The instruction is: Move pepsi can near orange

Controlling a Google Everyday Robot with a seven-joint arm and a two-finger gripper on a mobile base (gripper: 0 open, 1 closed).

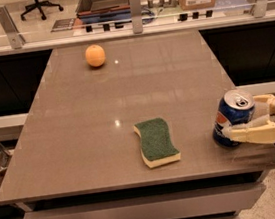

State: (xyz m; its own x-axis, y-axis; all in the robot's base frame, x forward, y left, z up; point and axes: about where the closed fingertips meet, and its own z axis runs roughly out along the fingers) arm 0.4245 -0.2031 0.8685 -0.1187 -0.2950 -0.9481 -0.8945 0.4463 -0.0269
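Note:
The pepsi can (230, 115), blue with a silver top, stands upright at the table's front right corner. My gripper (242, 118) reaches in from the right edge and is closed around the can: the near finger (254, 134) lies against its lower front side, and the far finger (265, 99) sits behind its top. The orange (95, 55) rests at the far left of the table, well away from the can and the gripper.
A green and yellow sponge (156, 142) lies front centre, left of the can. The grey-brown table (126, 98) ends just in front of and to the right of the can. A railing with posts (135, 3) runs behind the table's far edge.

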